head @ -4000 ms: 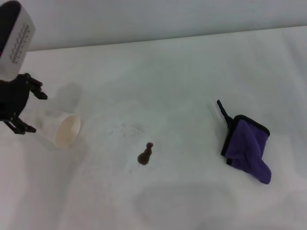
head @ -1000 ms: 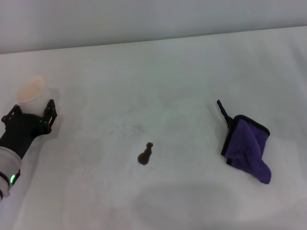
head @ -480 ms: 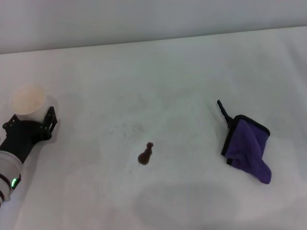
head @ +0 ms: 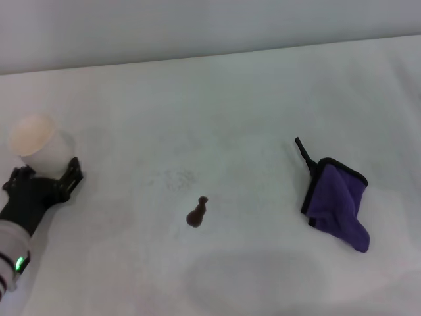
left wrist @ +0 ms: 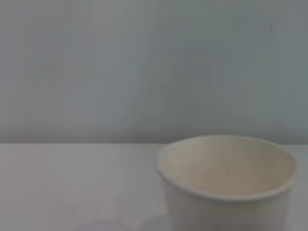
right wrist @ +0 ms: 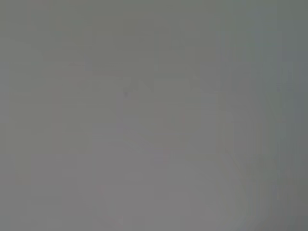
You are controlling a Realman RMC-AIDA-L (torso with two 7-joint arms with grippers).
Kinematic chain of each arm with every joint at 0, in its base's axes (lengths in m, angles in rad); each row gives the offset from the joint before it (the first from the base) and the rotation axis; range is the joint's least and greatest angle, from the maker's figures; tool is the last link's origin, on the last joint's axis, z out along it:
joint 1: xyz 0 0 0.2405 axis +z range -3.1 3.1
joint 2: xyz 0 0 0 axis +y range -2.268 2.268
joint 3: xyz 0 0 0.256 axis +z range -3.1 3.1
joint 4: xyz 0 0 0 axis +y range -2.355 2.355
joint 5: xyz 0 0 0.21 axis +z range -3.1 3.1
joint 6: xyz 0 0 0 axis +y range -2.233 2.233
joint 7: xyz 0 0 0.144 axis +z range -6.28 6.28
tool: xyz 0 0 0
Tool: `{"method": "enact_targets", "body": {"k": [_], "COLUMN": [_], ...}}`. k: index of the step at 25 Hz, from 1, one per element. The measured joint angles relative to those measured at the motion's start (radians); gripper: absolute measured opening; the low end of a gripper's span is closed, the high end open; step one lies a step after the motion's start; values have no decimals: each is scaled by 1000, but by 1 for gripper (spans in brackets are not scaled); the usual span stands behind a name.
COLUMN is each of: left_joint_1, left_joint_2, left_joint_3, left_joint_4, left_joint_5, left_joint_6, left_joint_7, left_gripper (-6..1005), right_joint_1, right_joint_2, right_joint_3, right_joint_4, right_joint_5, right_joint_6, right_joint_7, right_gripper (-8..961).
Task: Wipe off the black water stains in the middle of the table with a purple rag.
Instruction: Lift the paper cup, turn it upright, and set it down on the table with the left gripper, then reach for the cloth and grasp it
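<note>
You will find the left gripper (head: pixel 41 176) low at the table's (head: pixel 217 92) left edge with its jaws spread and holding nothing, a white cup (head: pixel 34 139) standing upright between its open fingers. The rag (head: pixel 335 201) lies folded near the right edge, well apart from those jaws, with the stain (head: pixel 196 212) between them at mid-table. You cannot see the right gripper; its wrist view shows only plain grey.
</note>
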Motion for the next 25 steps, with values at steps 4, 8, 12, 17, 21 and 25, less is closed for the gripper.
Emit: {"method": "enact_targets", "body": {"k": [4, 8, 12, 17, 21, 25], "left_joint_1": [56, 83, 102, 136, 187, 247], "left_joint_2": [2, 1, 2, 2, 1, 1], "left_joint_3": [10, 12, 12, 13, 14, 14], "left_joint_4": [11, 19, 31, 55, 79, 103], "left_joint_5": [0, 0, 2, 4, 18, 17], "left_joint_6": [138, 217, 262, 290, 370, 482], "left_joint_7": [16, 40, 49, 49, 48, 43], "left_gripper": [806, 867, 881, 880, 880, 880], "right_joint_1": [-1, 0, 1, 10, 20, 30], "right_joint_2": [0, 0, 0, 0, 0, 0], "right_joint_3": [-1, -1, -1, -1, -1, -3], "right_joint_4": [1, -1, -6, -8, -9, -11], "right_joint_5": [0, 0, 0, 0, 0, 0], "right_joint_6": [1, 1, 1, 3, 12, 15], "right_joint_7": [0, 0, 0, 0, 0, 1], "right_gripper": [853, 853, 853, 853, 853, 852]}}
